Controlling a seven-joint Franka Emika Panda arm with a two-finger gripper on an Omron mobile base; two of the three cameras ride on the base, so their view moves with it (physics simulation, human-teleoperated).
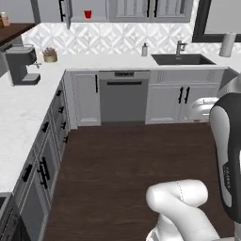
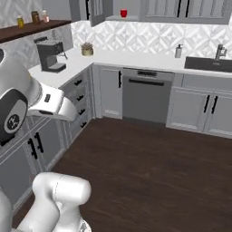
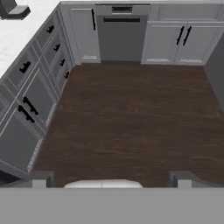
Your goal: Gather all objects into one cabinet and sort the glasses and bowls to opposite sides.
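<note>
A glossy red mug (image 1: 87, 14), one of the glasses, stands on the shelf of a grey wall cabinet (image 1: 96, 9) high on the back wall, its door swung open to the left. The right base view shows the same red mug (image 2: 123, 13) in that cabinet (image 2: 131, 11). The bowls are out of view. My gripper (image 3: 111, 180) hangs open over the dark wood floor, far from the cabinet, with nothing between its fingertips (image 3: 38, 179). It looks down at the floor and the base cabinets.
An L-shaped white counter (image 1: 19, 113) runs along the left and back walls. On it are a coffee machine (image 1: 21, 63) and a sink (image 1: 181, 59). A dishwasher (image 1: 123, 96) sits under the back counter. The wood floor (image 1: 122, 169) lies open ahead.
</note>
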